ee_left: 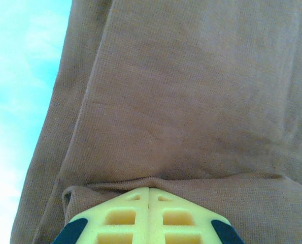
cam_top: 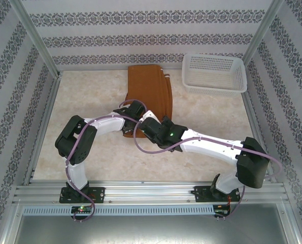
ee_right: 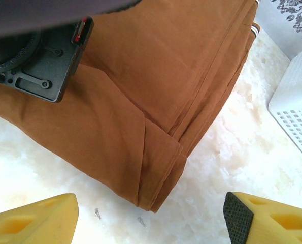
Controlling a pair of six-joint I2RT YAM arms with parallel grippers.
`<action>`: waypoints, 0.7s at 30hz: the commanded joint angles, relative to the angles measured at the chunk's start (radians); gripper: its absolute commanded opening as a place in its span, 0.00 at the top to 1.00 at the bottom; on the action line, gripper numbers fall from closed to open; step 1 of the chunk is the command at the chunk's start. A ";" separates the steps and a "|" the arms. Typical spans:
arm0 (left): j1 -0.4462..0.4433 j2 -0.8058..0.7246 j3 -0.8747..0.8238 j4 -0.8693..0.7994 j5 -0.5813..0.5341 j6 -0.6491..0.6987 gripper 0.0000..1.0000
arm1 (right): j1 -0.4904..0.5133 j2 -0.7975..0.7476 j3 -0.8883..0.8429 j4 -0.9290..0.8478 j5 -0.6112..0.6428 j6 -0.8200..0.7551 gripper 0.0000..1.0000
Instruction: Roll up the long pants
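No words, brands, numbers or signs can be read anywhere. The long pants are plain — the walls bear only ornament.

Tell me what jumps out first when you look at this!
The long pants, a big rust-brown strip folded flat down the middle of the table, grab the eye first. At their near end the left hand is pinched shut on a puckered fold, and the right hand hangs open over the near corner. A white mesh basket sits in the far right corner.
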State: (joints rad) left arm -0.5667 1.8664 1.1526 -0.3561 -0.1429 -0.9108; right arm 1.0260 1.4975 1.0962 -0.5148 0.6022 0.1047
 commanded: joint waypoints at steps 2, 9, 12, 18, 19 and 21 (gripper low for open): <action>0.100 0.022 0.037 -0.060 0.056 -0.010 1.00 | 0.040 0.064 -0.049 -0.380 0.025 -0.047 0.24; 0.190 0.026 0.069 -0.078 0.114 0.032 1.00 | 0.016 0.116 -0.004 -0.473 0.086 0.009 0.23; 0.211 0.032 0.080 -0.088 0.132 0.045 1.00 | -0.054 0.103 -0.001 -0.464 0.083 0.007 0.22; 0.238 0.041 0.082 -0.084 0.150 0.054 1.00 | -0.121 0.046 0.018 -0.406 -0.027 -0.052 0.23; 0.239 0.044 0.084 -0.082 0.152 0.055 1.00 | -0.109 0.059 0.029 -0.407 -0.034 -0.063 0.23; 0.240 0.052 0.091 -0.081 0.157 0.052 1.00 | -0.079 0.100 0.065 -0.416 -0.022 -0.075 0.23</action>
State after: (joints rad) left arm -0.3214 1.8938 1.2240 -0.3969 -0.0036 -0.8711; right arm 0.9085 1.5749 1.1110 -0.9073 0.6079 0.0708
